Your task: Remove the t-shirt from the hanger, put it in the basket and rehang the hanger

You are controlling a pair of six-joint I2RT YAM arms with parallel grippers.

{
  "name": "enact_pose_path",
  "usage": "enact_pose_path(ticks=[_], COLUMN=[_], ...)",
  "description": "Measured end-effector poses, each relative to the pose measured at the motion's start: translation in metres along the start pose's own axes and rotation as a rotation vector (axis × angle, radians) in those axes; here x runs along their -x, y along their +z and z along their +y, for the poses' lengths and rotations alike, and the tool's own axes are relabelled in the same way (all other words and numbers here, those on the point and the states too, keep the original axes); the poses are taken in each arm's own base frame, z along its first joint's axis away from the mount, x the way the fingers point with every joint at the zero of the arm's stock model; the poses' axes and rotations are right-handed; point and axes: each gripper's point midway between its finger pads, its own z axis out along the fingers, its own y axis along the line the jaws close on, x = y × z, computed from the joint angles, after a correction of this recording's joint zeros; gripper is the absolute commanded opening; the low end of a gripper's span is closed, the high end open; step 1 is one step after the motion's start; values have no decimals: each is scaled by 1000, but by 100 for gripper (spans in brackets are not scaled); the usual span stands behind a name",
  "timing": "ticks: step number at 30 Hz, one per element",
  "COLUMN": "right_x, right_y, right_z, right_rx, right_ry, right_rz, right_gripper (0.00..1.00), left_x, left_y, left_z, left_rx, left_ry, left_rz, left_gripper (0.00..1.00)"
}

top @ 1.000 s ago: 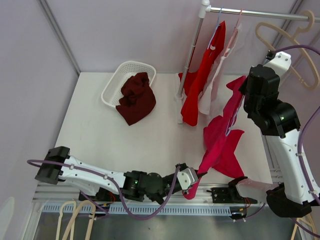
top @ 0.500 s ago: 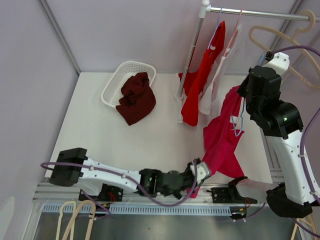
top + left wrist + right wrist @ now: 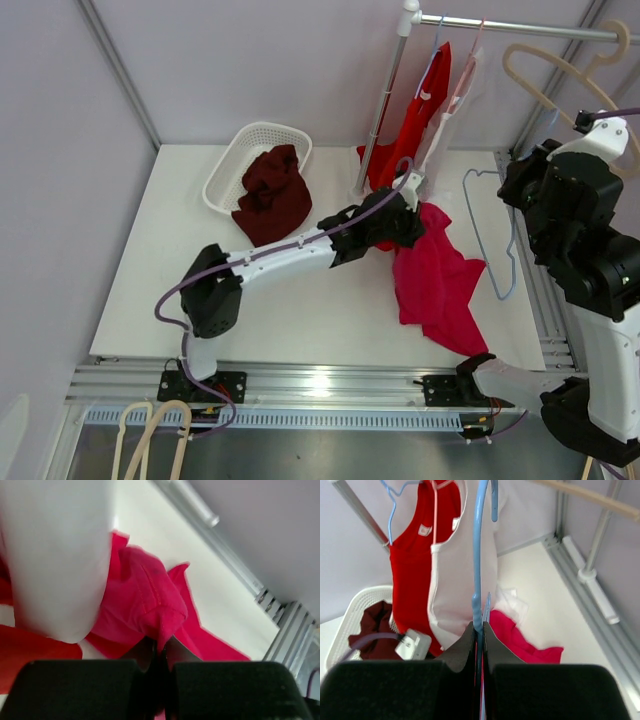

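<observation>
Left pincer (image 3: 408, 215) first: my jaws are clamped shut on a bunched fold at the top of the crimson t-shirt (image 3: 435, 285), and in my left wrist view the cloth pokes up right out of the closed fingertips. From that grip the t-shirt lies crumpled on the white counter (image 3: 170, 220). Its long axis runs away from my left pincer toward the near right, ending in a pointed corner close to the counter's front edge. My right pincer (image 3: 479, 630) is pinched tight on the thin wire of the pale blue hanger (image 3: 479, 555), whose hook curls over at the far end, straight out from the fingertips. The t-shirt is off the hanger and lies beyond and below my right pincer, while the hanger hangs just to the right of the cloth; I cannot tell whether they touch. Farther out from my right pincer a red garment (image 3: 412, 580) and a white garment (image 3: 465, 570) hang from the rail (image 3: 520, 27). Left of my left pincer sits a white basket (image 3: 225, 175) with a maroon cloth (image 3: 272, 195) spilling over its rim.
</observation>
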Motion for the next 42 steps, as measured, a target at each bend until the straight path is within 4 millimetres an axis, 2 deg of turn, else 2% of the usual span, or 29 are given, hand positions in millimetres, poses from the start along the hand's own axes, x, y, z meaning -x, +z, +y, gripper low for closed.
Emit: enact_pose_path(ticks=[1, 3, 5, 7, 9, 10, 11, 13, 15, 17, 18, 20, 21, 24, 29, 33, 36, 38, 39, 42], right_x=[4, 11, 19, 29, 36, 38, 40, 44, 44, 48, 51, 60, 64, 72, 90, 102, 104, 103, 102, 91], right_y=[-2, -3, -2, 3, 13, 21, 30, 50, 75, 95, 104, 115, 122, 135, 158, 183, 211, 229, 239, 259], right_z=[-3, -6, -7, -4, 0, 2, 4, 4, 1, -5, -6, -4, -5, -4, -6, -1, -1, -1, -2, -2], right_rx=[-4, -15, -21, -28, -47, -57, -60, -82, -95, -105, -106, -86, -82, -48, -10, 43, 97, 121, 128, 148], right_ry=[-7, -36, -70, -98, -125, -138, -145, -155, -163, -167, -167, -164, -163, -156, -135, -130, -124, -121, -120, -126], right_rz=[-15, -42, -69, -102, -124, -129, -133, -136, -127, -120, -122, -142, -151, -175, -238, -294, -304, -299, -295, -270], right_gripper=[0, 0, 0, 0, 0, 0, 0, 0, 0, 0, 0, 0, 0, 0, 0, 0, 0, 0, 0, 0], left_x=[-10, -47, -90, -117, -120, -111, -97, -39, 47, 130, 174, 243, 273, 330, 383, 411, 427, 431, 429, 427], left_y=[6, 7, -1, -14, -31, -42, -51, -72, -93, -125, -147, -188, -209, -258, -308, -326, -327, -321, -311, -290], left_z=[11, 23, 22, 8, -12, -24, -35, -62, -87, -97, -95, -79, -65, -14, 71, 113, 139, 152, 163, 180], left_rx=[9, 9, -13, -45, -90, -117, -142, -204, -269, -303, -309, -288, -260, -150, 47, 114, 127, 128, 134, 139], left_ry=[-19, -47, -57, -51, -28, -13, 2, 38, 62, 72, 79, 90, 90, 79, 50, 45, 39, 34, 25, 19], left_rz=[32, 136, 254, 345, 390, 391, 379, 293, 127, -43, -147, -327, -416, -608, -822, -925, -984, -995, -986, -970], left_gripper=[1, 1, 1, 1, 1, 1, 1, 1, 1, 1, 1, 1, 1, 1, 1, 1, 1, 1, 1, 1])
